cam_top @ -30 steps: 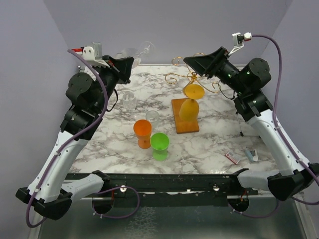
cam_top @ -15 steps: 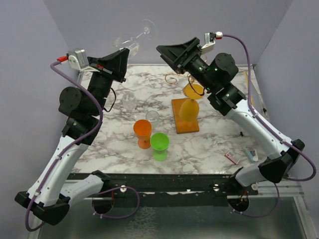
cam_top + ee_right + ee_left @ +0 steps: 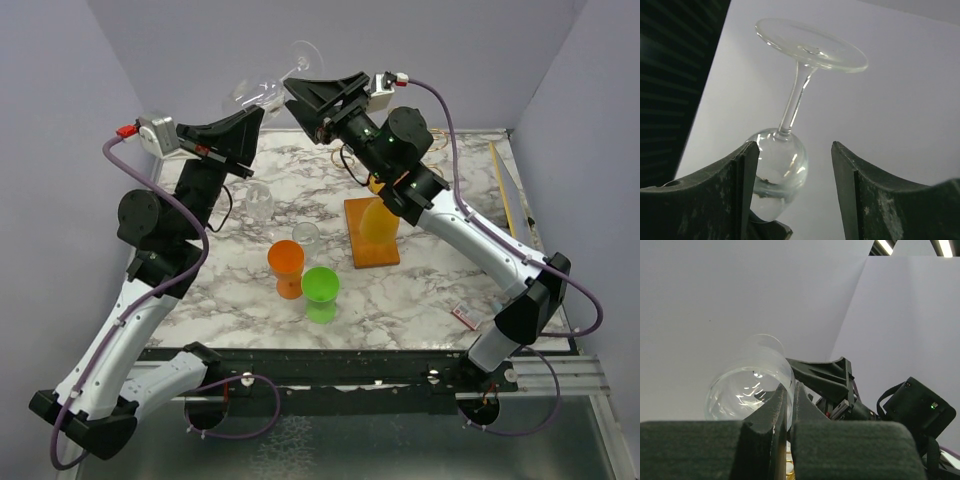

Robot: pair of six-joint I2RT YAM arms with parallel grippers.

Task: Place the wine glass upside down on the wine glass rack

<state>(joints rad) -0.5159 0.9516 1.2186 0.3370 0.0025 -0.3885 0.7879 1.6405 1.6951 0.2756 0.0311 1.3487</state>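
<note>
A clear wine glass hangs high over the back of the table, tilted with its foot up. My left gripper is shut on the bowl's rim, which shows left of centre in the left wrist view. My right gripper is open beside the glass. In the right wrist view the bowl sits just inside the left finger, with the stem and foot above it. The wine glass rack shows its wooden base, and a yellow glass hangs upside down on it. The right arm hides most of the rack's wires.
An orange cup and a green cup stand in the middle of the marble table. Two clear glasses stand behind them. A small red-and-white item lies at the front right. A thin yellow rod lies along the right edge.
My left arm has lifted the wine glass higher and a little to the right. My right arm has swung left from over the rack, and its open fingers now reach the glass.
</note>
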